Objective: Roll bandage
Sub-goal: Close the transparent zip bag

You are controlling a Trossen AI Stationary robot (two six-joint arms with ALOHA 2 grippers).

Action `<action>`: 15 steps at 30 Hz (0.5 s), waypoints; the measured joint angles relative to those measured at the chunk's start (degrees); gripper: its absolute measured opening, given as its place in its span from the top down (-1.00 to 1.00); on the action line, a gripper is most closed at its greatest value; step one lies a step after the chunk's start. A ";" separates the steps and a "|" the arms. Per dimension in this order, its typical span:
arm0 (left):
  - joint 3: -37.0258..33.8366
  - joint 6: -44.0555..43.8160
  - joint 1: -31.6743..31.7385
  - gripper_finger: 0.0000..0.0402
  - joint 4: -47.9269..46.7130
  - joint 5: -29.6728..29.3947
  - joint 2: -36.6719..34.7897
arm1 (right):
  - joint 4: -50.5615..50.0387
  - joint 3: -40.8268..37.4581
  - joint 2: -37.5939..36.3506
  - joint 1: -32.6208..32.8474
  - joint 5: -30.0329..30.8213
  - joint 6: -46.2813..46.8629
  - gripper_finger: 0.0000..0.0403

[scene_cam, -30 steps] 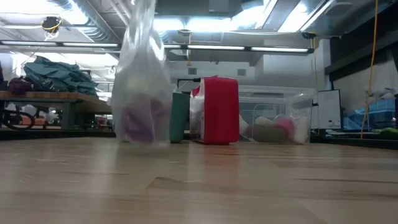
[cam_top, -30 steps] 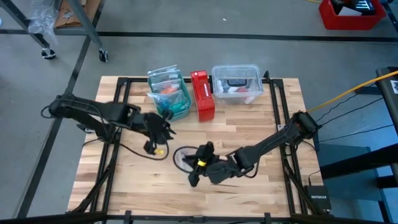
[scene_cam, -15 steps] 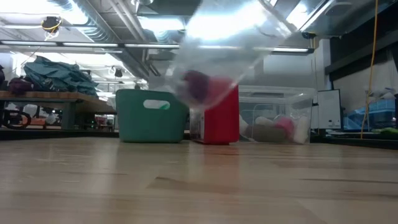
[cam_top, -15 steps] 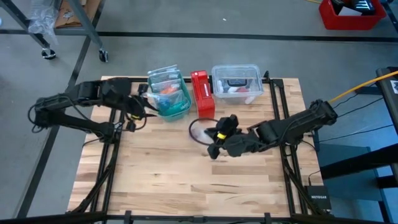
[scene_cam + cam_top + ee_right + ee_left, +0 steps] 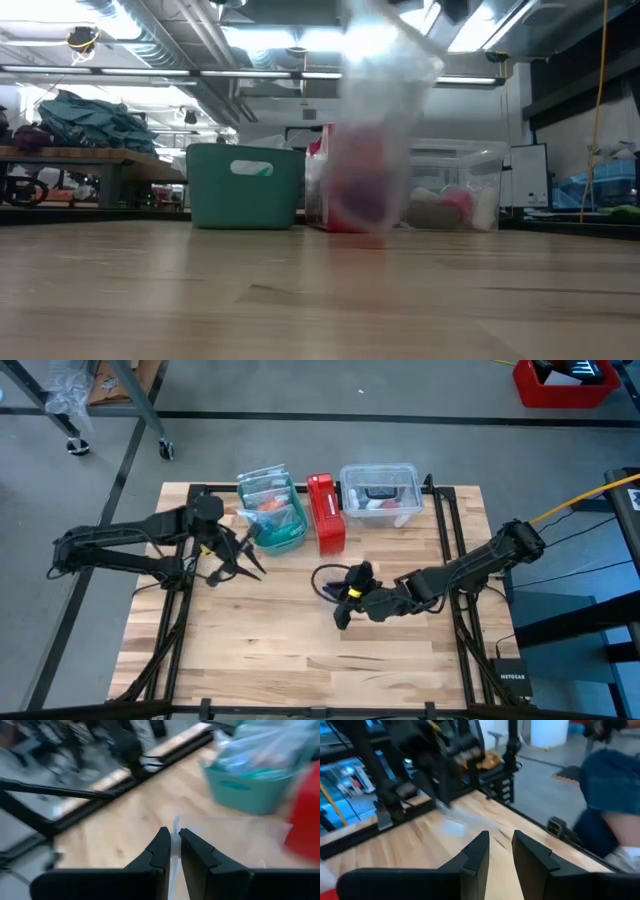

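I see my right claw (image 5: 343, 603) nearest, pinching a clear plastic bag (image 5: 385, 120) with the purple bandage (image 5: 360, 195) inside, above the surface (image 5: 280, 650); left claw (image 5: 232, 563) slightly spread, empty; beyond, teal bin (image 5: 275, 525), red box (image 5: 326, 512), clear tub (image 5: 380, 490); "NETGEAR" legible on a black box

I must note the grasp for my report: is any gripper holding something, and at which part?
The right gripper pinches the top edge of a clear plastic bag with the purple bandage inside. The left gripper holds nothing.

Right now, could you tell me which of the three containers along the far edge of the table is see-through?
The clear plastic box, rightmost of the three: its contents show through its walls, unlike the solid red box and the teal bin.
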 joint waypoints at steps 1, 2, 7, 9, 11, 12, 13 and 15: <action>-0.95 -1.17 0.01 0.62 2.81 -0.01 0.38 | 5.89 -2.82 0.00 -0.19 -0.92 -0.79 0.80; -1.68 -2.14 0.01 0.62 5.47 0.00 0.86 | 11.81 -5.61 0.00 -0.59 -1.82 -1.87 0.80; -3.51 -4.66 0.00 0.62 14.76 0.04 3.59 | 43.83 -18.81 0.15 -3.77 -7.67 -11.74 0.80; -3.51 -4.46 -0.01 0.62 17.40 -0.02 5.04 | 51.74 -22.39 0.15 -5.93 -11.03 -14.29 0.80; -3.51 -4.16 -0.01 0.62 19.85 -1.17 6.80 | 55.28 -24.54 0.15 -8.15 -13.42 -14.56 0.80; -3.51 -4.21 -0.01 0.62 21.11 -2.53 7.69 | 55.54 -25.01 0.15 -9.19 -14.33 -14.48 0.80; -3.51 -4.54 -0.01 0.62 22.37 -4.40 8.75 | 55.27 -25.13 0.16 -10.14 -15.40 -14.30 0.80; -3.51 -6.24 -0.01 0.62 24.67 -8.44 11.08 | 55.22 -25.15 0.40 -11.77 -18.29 -14.53 0.80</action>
